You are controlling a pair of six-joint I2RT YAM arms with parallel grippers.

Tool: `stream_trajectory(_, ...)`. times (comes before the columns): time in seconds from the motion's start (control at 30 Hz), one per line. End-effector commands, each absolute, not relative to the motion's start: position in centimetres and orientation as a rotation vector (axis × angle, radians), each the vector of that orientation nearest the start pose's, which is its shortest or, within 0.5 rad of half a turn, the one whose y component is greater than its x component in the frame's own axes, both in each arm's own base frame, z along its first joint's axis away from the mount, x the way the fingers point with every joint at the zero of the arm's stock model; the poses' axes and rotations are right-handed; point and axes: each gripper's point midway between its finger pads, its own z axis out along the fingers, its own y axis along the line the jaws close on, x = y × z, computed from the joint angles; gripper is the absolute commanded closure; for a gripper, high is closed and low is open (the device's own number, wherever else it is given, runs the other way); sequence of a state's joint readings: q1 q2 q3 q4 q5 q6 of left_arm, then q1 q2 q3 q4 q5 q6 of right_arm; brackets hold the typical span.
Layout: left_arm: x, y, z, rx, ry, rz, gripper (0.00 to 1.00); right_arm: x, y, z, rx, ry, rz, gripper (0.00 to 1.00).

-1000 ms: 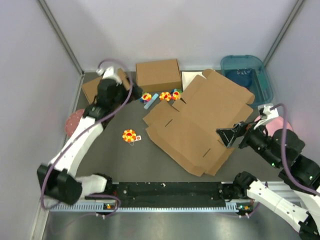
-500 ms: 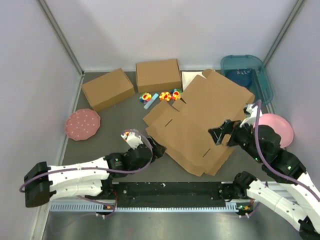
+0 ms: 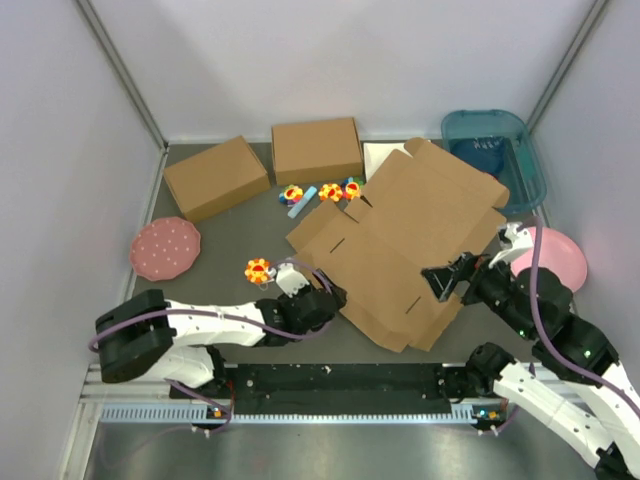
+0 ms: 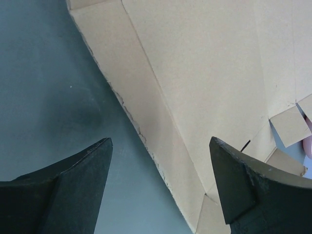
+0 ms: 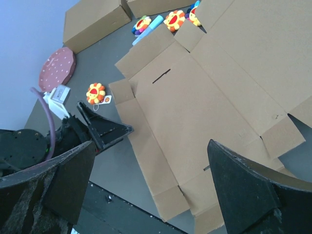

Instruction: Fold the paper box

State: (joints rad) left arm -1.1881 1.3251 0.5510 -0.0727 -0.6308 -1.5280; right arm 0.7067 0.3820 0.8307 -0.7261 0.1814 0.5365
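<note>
The grey table (image 3: 225, 255) carried the paper box (image 3: 400, 235) right of its middle, far corner near a teal bin (image 3: 528, 165). The box was one big flat sheet of plain brown corrugated card, unfolded, with flaps, tabs and short slots. The left gripper (image 3: 325, 297) sat low at the sheet's near-left edge, jaws spread wide, gripping nothing. The right gripper (image 3: 445, 283) hung over the near-right part — also wide open and empty.

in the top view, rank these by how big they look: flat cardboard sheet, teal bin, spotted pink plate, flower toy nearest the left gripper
Largest to smallest:
1. flat cardboard sheet
2. teal bin
3. spotted pink plate
4. flower toy
No close calls here.
</note>
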Motion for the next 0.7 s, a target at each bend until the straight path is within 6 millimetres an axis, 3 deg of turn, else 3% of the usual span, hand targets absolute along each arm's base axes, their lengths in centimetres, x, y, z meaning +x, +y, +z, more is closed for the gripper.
stream_trajectory(0.0,21.1,-29.8,7.0,-0.680,2.156,-0.754,0.16,15.5,12.0,26.5,-0.019,1.908,0.709,0.01)
stream_trajectory(0.1,21.6,-30.7,6.3,-0.622,2.201,-0.766,0.40,15.3,12.0,26.0,-0.014,1.917,0.711,0.01)
stream_trajectory(0.13,21.5,-30.8,6.1,-0.610,2.214,-0.751,0.64,15.4,11.8,26.1,-0.008,1.910,0.705,0.01)
stream_trajectory(0.23,21.3,-30.9,6.4,-0.511,2.250,-0.709,0.93,15.2,11.4,26.6,-0.002,1.890,0.704,0.01)
stream_trajectory(0.27,21.2,-31.0,6.8,-0.477,2.249,-0.708,1.00,15.2,11.3,26.8,-0.003,1.885,0.703,0.01)
stream_trajectory(0.37,20.7,-29.6,9.4,-0.216,2.272,-0.593,1.00,14.8,10.9,28.4,-0.015,1.850,0.706,0.02)
stream_trajectory(0.47,20.9,-28.0,15.0,-0.033,2.219,-0.514,1.00,14.1,9.9,31.5,-0.031,1.781,0.702,0.02)
stream_trajectory(0.5,21.2,-27.3,18.0,-0.018,2.153,-0.525,1.00,13.7,9.4,33.4,-0.030,1.737,0.713,0.02)
stream_trajectory(0.57,21.7,-26.1,24.2,0.085,2.020,-0.521,1.00,13.4,8.8,35.2,-0.047,1.697,0.697,0.02)
stream_trajectory(0.6,21.9,-25.5,26.4,0.114,1.970,-0.513,1.00,13.1,8.5,37.2,-0.051,1.661,0.708,0.02)
stream_trajectory(0.63,22.0,-25.3,30.1,0.130,1.900,-0.547,1.00,13.0,8.5,37.9,-0.068,1.650,0.707,0.02)
stream_trajectory(0.67,21.9,-24.6,32.1,0.206,1.848,-0.524,1.00,12.8,8.6,38.7,-0.082,1.640,0.715,0.02)
